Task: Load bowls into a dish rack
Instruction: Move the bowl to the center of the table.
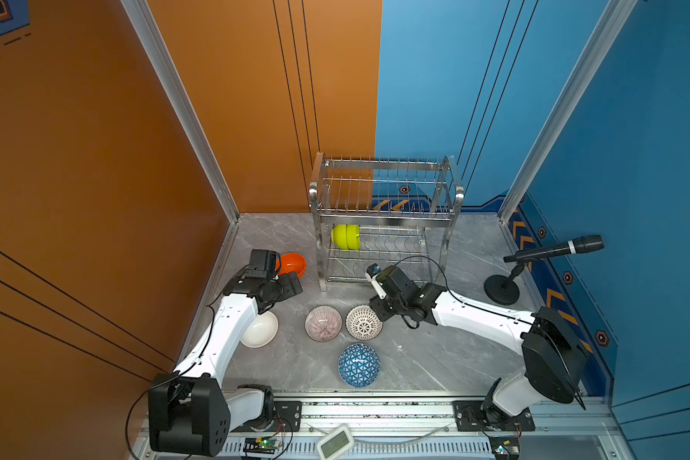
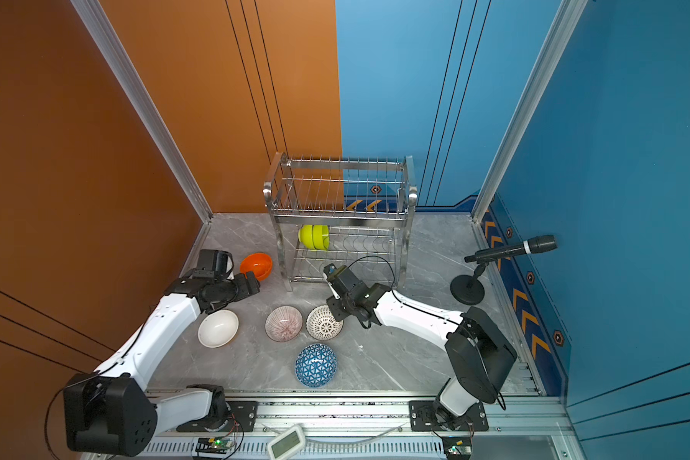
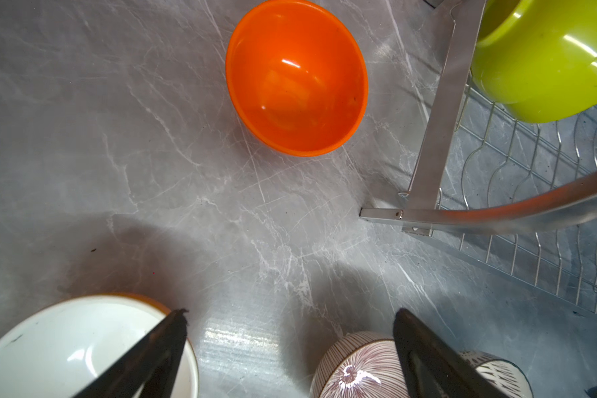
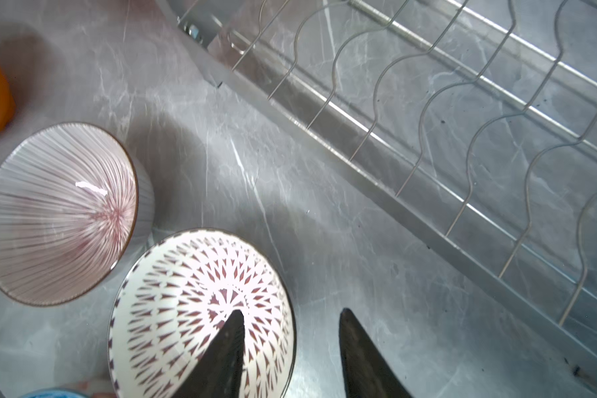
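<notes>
Rim of the lattice bowl (image 4: 187, 293) lies between the right gripper's (image 4: 292, 312) parted, empty fingers; lower squarely, then pinch firmly. Left gripper (image 3: 290, 312) hangs spread, empty, near the orange bowl (image 3: 295, 77). Farther back, two lime-green bowls (image 1: 345, 237) stand in the dish rack (image 1: 383, 218).

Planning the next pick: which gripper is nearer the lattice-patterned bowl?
Right. The right gripper sits over the rim of the lattice bowl; the left gripper hovers open farther off, between the striped bowl and the white bowl.
</notes>
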`<action>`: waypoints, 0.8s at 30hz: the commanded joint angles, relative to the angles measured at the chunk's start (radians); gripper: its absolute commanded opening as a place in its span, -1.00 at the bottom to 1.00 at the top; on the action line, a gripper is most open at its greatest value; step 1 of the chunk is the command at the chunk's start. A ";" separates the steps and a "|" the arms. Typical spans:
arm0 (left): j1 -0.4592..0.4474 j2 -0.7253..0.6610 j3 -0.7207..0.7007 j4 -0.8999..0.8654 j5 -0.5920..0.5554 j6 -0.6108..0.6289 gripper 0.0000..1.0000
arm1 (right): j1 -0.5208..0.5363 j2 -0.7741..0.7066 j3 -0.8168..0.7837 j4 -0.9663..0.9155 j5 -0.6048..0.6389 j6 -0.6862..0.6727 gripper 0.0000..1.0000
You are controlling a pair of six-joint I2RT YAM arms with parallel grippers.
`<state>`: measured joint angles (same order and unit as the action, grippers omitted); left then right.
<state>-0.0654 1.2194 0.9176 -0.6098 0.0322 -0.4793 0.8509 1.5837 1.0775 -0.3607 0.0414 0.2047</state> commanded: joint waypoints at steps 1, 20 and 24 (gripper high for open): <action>0.009 0.000 0.029 -0.034 0.008 0.015 0.91 | 0.008 -0.024 0.036 -0.151 0.068 -0.020 -0.07; -0.006 -0.001 0.018 -0.034 0.140 0.170 0.98 | 0.031 0.131 0.134 -0.237 0.030 0.098 -0.09; -0.019 0.004 0.016 -0.033 0.142 0.193 1.00 | 0.044 0.165 0.148 -0.235 0.022 0.114 -0.13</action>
<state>-0.0746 1.2194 0.9180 -0.6220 0.1467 -0.3290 0.8837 1.7302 1.1923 -0.5587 0.0647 0.2871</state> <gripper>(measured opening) 0.998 0.439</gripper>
